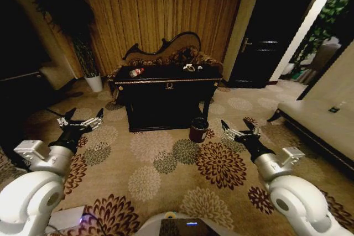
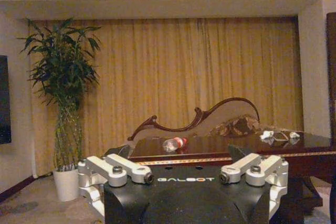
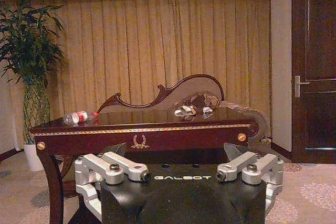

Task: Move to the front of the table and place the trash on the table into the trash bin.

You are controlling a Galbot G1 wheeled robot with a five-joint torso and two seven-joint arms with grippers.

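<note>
The black table (image 1: pixel 166 82) with gold trim stands ahead of me, some way off; it appears in the wrist views too (image 2: pixel 220 148) (image 3: pixel 142 128). A clear bottle with a red cap (image 1: pixel 135 72) (image 2: pixel 174 143) (image 3: pixel 79 117) lies on its left part. White paper scraps (image 1: pixel 191 67) (image 2: pixel 273 135) (image 3: pixel 189 110) lie on its right part. The trash bin (image 1: pixel 198 130), a small dark round bucket, stands on the carpet by the table's front right corner. My left gripper (image 1: pixel 81 121) (image 2: pixel 184 174) and right gripper (image 1: pixel 241 130) (image 3: pixel 181 171) hover high over the carpet, both open and empty.
A floral sofa (image 1: pixel 166 52) with a curved dark frame sits behind the table, before a curtain. A potted plant in a white pot (image 1: pixel 94 83) stands at the left. A dark door (image 1: pixel 265 37) is at the right, and a light bench (image 1: pixel 326 122) along the right side.
</note>
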